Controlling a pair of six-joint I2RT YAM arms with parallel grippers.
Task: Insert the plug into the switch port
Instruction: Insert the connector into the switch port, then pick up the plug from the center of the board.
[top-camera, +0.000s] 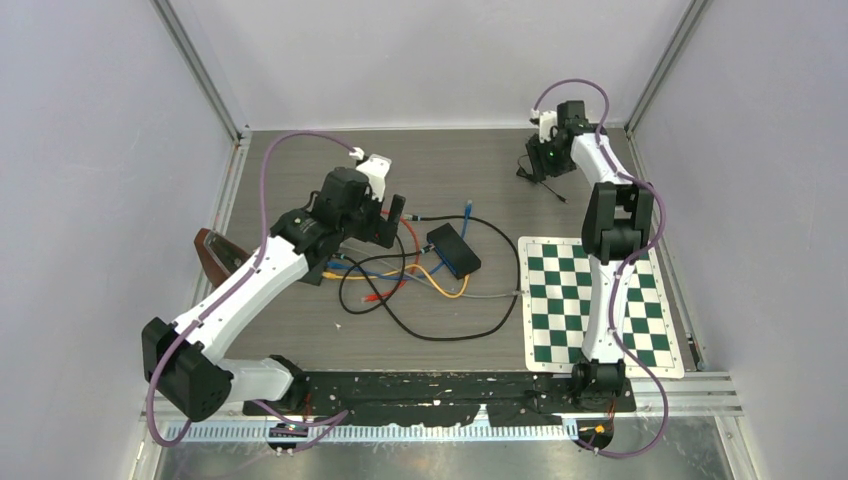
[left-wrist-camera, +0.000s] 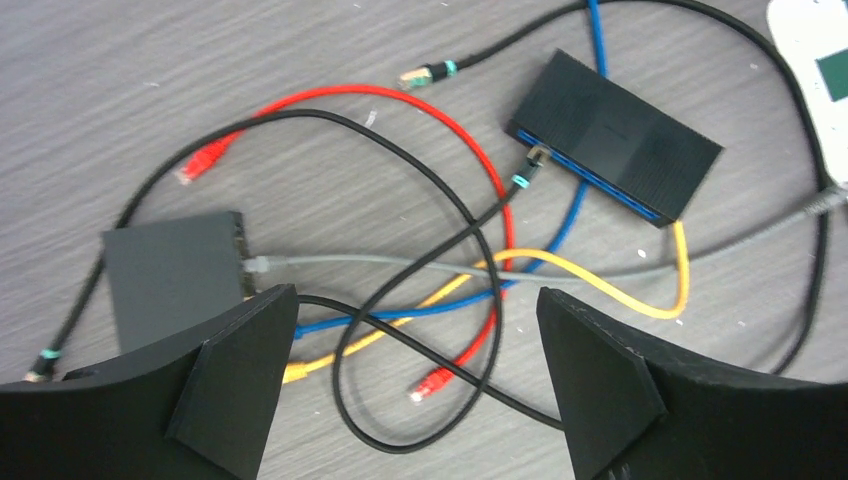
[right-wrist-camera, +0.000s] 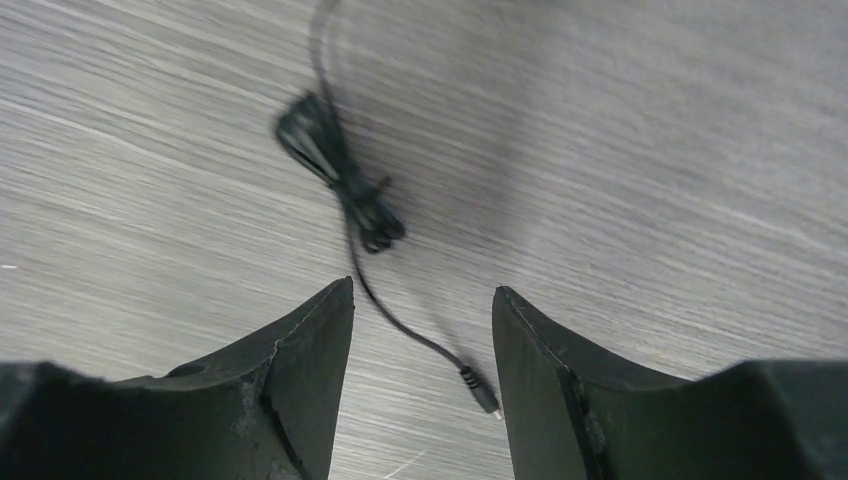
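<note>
Black switch, grey box, two red plugs, one yellow cable

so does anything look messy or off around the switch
Yes: the cables beside the switch are tangled, red, yellow, blue and black crossing one another, and both ends of the red cable lie loose on the table.

I can read no text, brand or number in any view. The black rectangular plastic switch with a blue port face, ahead and right of my left claw, shows a plain top. The green-and-white checkered sheet carries only squares.
</note>
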